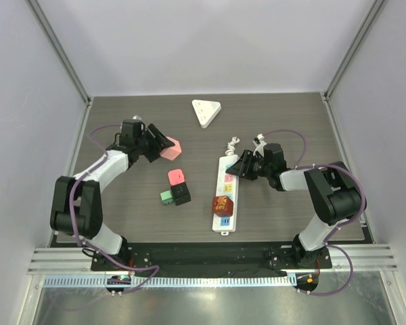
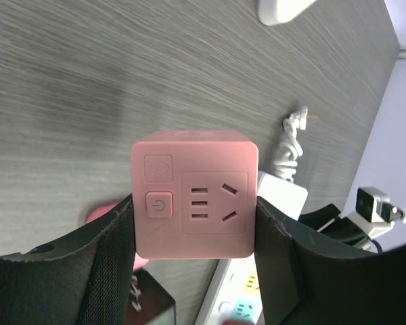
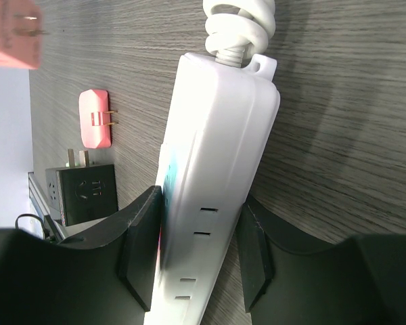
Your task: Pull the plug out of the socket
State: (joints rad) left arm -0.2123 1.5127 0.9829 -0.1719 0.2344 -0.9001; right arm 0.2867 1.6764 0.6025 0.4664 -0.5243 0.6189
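Note:
My left gripper point(image 1: 161, 145) is shut on a pink cube plug point(image 1: 170, 148) and holds it above the table, left of and apart from the white power strip point(image 1: 225, 193). In the left wrist view the cube point(image 2: 194, 194) sits between both black fingers point(image 2: 111, 257), socket face toward the camera. My right gripper point(image 1: 239, 166) is shut on the strip's upper end. In the right wrist view the strip point(image 3: 216, 156) shows its side between the pads point(image 3: 143, 237). A dark red plug point(image 1: 222, 205) sits on the strip's lower part.
A small pink plug point(image 1: 176, 176), a black adapter point(image 1: 182, 194) and a green piece point(image 1: 166, 197) lie between the arms. A white triangular socket point(image 1: 206, 112) lies at the back. The strip's coiled white cord point(image 1: 231, 144) lies beyond its upper end.

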